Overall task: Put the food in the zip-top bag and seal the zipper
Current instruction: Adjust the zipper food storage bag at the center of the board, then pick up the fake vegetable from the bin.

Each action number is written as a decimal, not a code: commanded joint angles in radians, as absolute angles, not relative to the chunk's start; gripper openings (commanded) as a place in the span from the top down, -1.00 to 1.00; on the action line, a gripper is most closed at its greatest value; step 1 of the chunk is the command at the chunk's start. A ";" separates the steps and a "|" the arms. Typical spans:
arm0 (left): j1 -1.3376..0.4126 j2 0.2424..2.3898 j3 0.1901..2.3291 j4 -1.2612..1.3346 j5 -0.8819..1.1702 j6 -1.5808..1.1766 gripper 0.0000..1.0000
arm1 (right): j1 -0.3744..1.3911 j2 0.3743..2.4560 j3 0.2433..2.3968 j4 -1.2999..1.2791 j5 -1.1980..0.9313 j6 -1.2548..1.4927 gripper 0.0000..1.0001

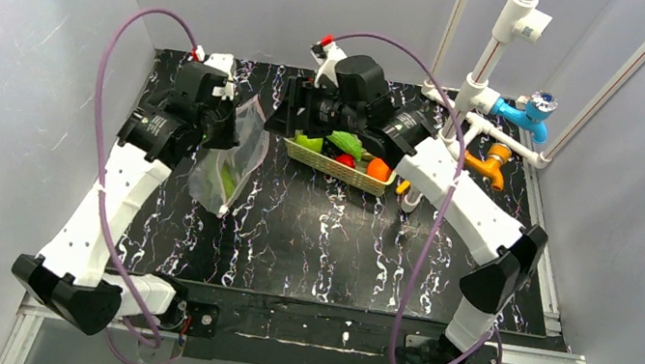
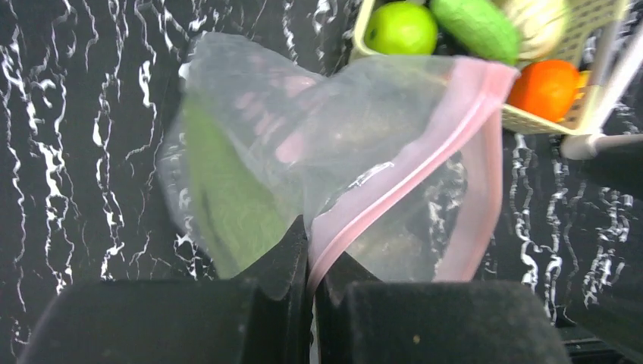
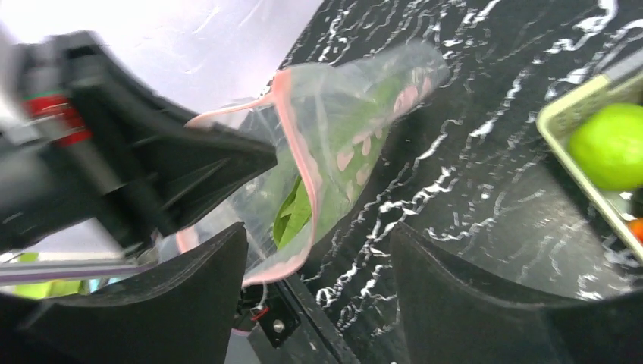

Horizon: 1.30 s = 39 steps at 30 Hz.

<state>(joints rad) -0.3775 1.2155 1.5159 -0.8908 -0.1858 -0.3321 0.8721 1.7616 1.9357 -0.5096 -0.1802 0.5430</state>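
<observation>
Bench [image 1: 310, 239]: black marble, white-veined.
Left end effector [image 2: 311, 235]: pinches the zip-top bag [image 2: 318, 136] by its pink zipper [image 2: 425, 144], left of the basket [image 1: 339, 173].
Right end effector [image 3: 318, 243]: wide, empty.
Next: we should reach into the basket for food with the right end effector.

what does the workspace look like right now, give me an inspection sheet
surface: black marbled table, no spills seen
job's things: zip-top bag held up at left, mouth open, pink zipper unsealed, green leaves inside; green apple, cucumber and orange lie in the cream basket
clutter: white pipe rig with blue fitting and orange fitting at right rear
grippers: left gripper shut on the zipper edge; right gripper open, empty, facing the bag's mouth
cables: purple cable looped over each arm, no snag seen
surroundings: grey walls on three sides
</observation>
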 commanded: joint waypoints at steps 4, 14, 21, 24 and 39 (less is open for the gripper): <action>-0.237 1.246 1.363 -0.667 -0.037 -0.298 1.00 | 0.827 1.609 1.866 -0.554 0.049 0.424 -0.63; -0.226 1.314 1.352 -0.559 -0.008 -0.220 1.00 | 0.715 1.773 1.899 -0.434 0.295 0.342 -0.71; -0.186 1.254 1.252 -0.464 0.056 -0.224 1.00 | 0.644 2.019 2.059 -0.363 0.268 0.319 -0.73; -0.182 1.211 1.207 -0.434 0.069 -0.225 1.00 | 0.619 2.115 2.127 -0.319 0.242 0.320 -0.76; -0.169 1.184 1.148 -0.417 0.030 -0.225 1.00 | 0.531 2.364 2.294 -0.152 0.124 0.420 -0.93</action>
